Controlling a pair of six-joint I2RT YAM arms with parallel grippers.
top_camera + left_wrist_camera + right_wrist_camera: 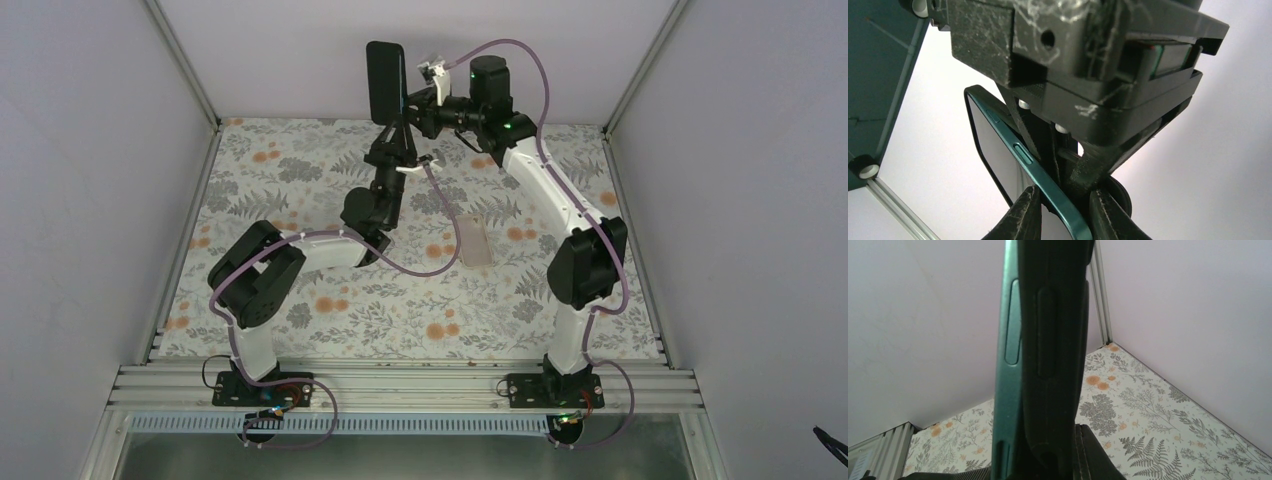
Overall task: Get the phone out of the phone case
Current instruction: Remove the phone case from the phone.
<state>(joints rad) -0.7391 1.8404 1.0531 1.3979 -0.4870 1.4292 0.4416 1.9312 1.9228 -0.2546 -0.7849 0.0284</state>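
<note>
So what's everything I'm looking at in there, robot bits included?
phone: one, teal, held upright at the far side
phone case: one, black, on the phone's back
flat slab: one, pale beige, lying mid-table
tablecloth: one, grey ferns and orange flowers, covering the table
walls: three, pale lilac-grey, around the table
left gripper: one, black, shut on the phone
right gripper: one, black and white, beside the phone, grip unclear
left arm, right arm: white and black, near edge
</note>
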